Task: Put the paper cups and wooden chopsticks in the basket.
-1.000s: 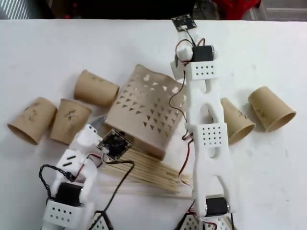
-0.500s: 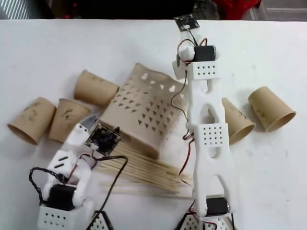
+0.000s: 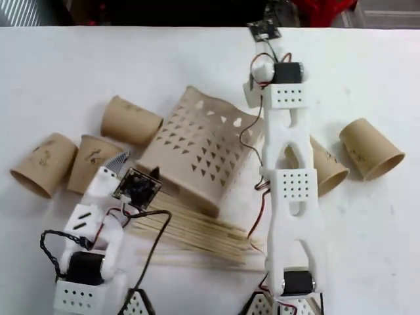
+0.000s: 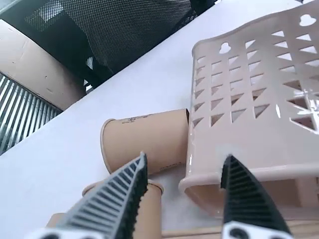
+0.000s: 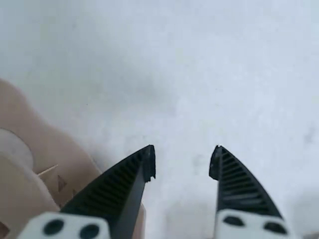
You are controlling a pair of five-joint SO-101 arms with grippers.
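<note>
Right pincer (image 5: pixel 182 162) gapes above white table (image 5: pixel 199 59), basket (image 5: pixel 30 164) beside it

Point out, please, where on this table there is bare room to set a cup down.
Bare table lies along the far edge beyond the three left cups, and in the near right corner beside the right arm, on the near side of the two right cups. The middle is crowded: basket, chopsticks and the left arm.
</note>
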